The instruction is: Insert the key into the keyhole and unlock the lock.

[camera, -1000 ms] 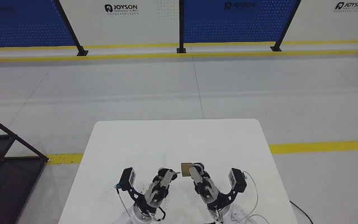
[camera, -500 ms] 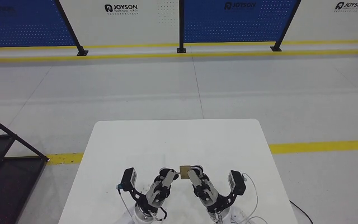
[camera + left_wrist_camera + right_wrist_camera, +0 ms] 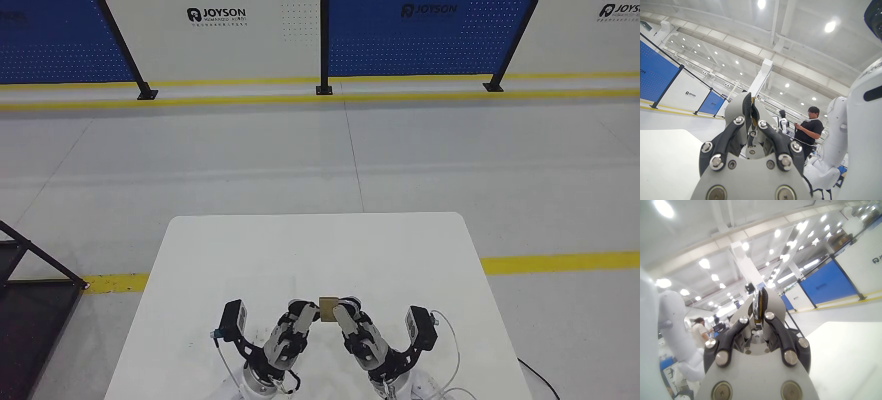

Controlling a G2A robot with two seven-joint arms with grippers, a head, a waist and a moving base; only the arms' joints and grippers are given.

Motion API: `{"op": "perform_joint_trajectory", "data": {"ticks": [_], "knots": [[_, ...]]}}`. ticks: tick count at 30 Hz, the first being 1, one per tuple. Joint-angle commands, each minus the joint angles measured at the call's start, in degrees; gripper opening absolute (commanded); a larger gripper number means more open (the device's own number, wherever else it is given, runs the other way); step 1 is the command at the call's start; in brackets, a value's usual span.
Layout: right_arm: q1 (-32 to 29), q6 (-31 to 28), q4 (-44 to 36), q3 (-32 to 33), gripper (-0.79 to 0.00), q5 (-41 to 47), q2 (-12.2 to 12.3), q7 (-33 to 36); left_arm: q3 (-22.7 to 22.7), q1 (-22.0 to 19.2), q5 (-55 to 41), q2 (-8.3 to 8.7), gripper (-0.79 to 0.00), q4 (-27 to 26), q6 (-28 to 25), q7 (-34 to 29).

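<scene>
In the top view both grippers meet over the white table's near edge. My right gripper is shut on a brass padlock; the right wrist view has the padlock's shiny body clamped between that gripper's pads. My left gripper sits just left of the padlock, almost touching it. In the left wrist view this gripper is shut on a small brass key, mostly hidden by the dark pads. Whether the key's tip is in the keyhole I cannot tell.
The table stretches bare away from the grippers. A dark frame stands off the table's left side. Blue and white barrier panels line the far floor.
Both grippers have drifted slightly closer together and toward the table's near edge, with the padlock carried along. The gap between the left gripper and the padlock has narrowed.
</scene>
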Motion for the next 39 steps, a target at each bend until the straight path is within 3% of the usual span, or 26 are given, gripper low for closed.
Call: {"op": "perform_joint_trajectory", "data": {"ticks": [1,4,11,19,28,35,38,39], "knots": [[0.0,0.0,0.0,0.0,-0.785,0.1,0.0,-0.1,0.0,0.0,0.0,-0.05,-0.699,0.0,0.0,0.0],[0.0,-0.1,0.0,0.1,-0.785,0.1,0.0,-0.2,-0.1,0.0,0.0,-0.12,-0.502,0.0,0.0,0.1],[-0.1,-0.4,-0.2,0.4,-0.785,0.5,0.1,-0.3,-0.3,0.1,0.0,-0.21,-0.465,0.1,-0.4,0.0],[-0.4,-1.2,-0.4,1.4,-0.785,1.5,0.3,-0.2,-1.7,0.7,-0.5,-0.04,-0.508,0.4,-2.1,0.1],[-0.4,-1.0,-0.6,1.6,-0.785,2.4,0.2,0.6,-2.0,0.7,0.0,-0.07,-0.613,0.6,-2.8,-1.3],[-0.3,-0.5,-0.5,1.5,-0.785,2.9,0.2,1.6,-2.0,0.6,0.3,-0.22,-0.625,0.6,-2.6,-1.8],[-0.3,-0.4,-0.6,1.5,-0.785,3.1,0.2,2.0,-2.0,0.6,0.5,-0.27,-0.683,0.5,-2.4,-1.9],[-0.3,-0.4,-0.6,1.5,-0.785,3.1,0.2,2.1,-2.0,0.6,0.6,-0.29,-0.785,0.4,-2.3,-1.9]]}}
